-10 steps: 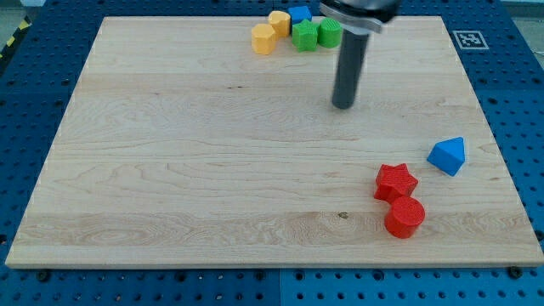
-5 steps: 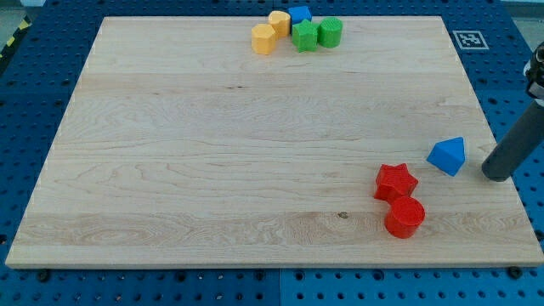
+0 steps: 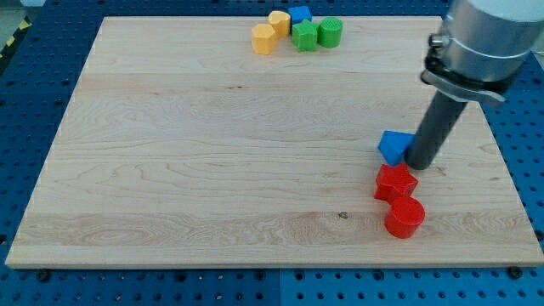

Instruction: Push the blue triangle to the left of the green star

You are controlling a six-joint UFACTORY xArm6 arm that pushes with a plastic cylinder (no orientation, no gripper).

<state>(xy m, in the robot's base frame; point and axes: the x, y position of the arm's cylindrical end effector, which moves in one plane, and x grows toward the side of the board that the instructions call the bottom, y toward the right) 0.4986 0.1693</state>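
The blue triangle [image 3: 393, 146] lies at the board's lower right, just above the red star [image 3: 395, 182]. My tip [image 3: 420, 163] touches the triangle's right side. The green star [image 3: 303, 36] sits far off at the view's top, in a cluster with other blocks. The rod rises up and to the right from the tip.
Beside the green star are a green cylinder [image 3: 330, 31], a blue block [image 3: 298, 14] and two yellow blocks [image 3: 264, 38] [image 3: 279, 22]. A red cylinder [image 3: 404, 217] lies below the red star. The wooden board [image 3: 170, 170] sits on a blue pegboard.
My tip swung from the board's upper middle to the right edge, then came in leftward. It has pushed the blue triangle left and slightly up, close to the red star.
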